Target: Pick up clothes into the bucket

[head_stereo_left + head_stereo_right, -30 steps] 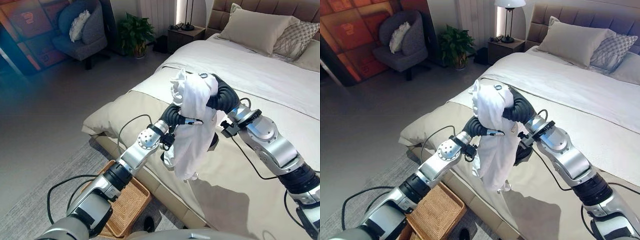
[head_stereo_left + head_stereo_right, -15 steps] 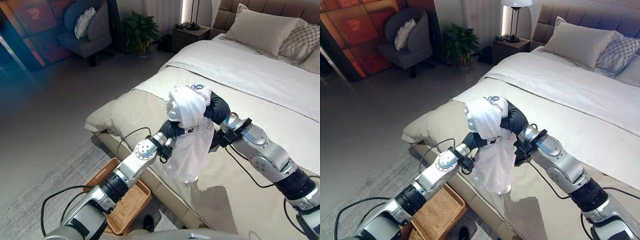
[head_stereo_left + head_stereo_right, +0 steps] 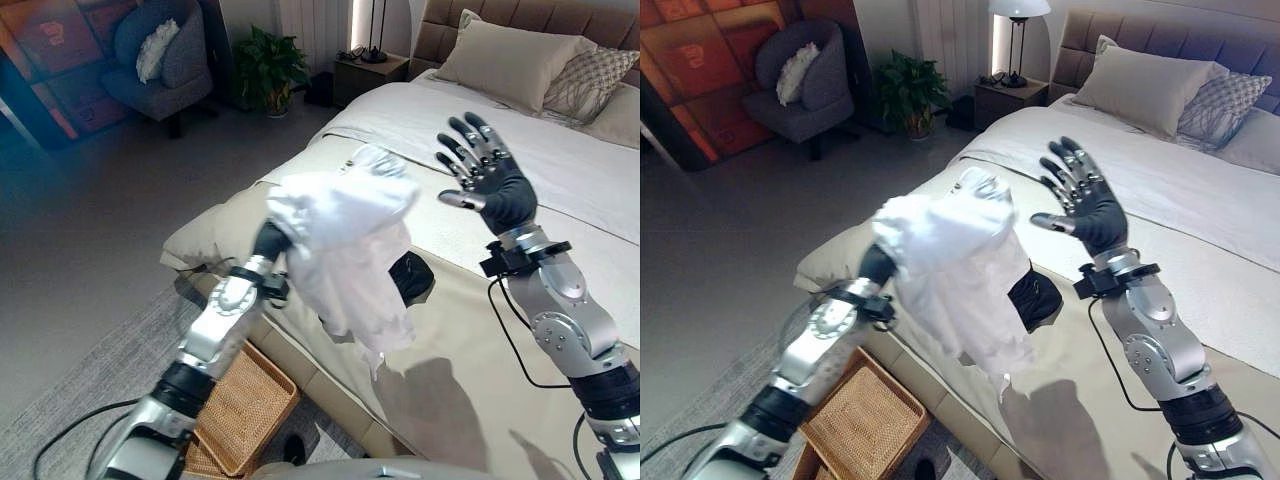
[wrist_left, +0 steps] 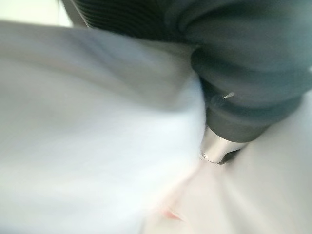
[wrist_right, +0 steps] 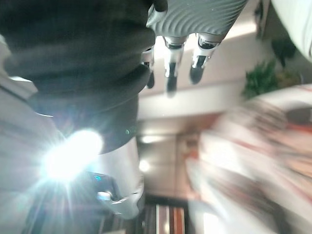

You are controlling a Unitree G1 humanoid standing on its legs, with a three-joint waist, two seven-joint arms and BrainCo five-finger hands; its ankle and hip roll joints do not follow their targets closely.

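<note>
A wicker basket [image 3: 245, 408] sits on the floor against the foot of the bed [image 3: 560, 170], below the left arm, and a dark garment [image 3: 412, 277] lies on the bed cover just behind the hanging cloth. The white garment [image 3: 345, 245] hangs in the air over the bed edge, held by the left hand [image 4: 234, 97] (its fingers are buried in the cloth, so their grip cannot be told). The right hand [image 3: 485, 170] is raised beside it, apart from it, fingers spread wide and holding nothing.
</note>
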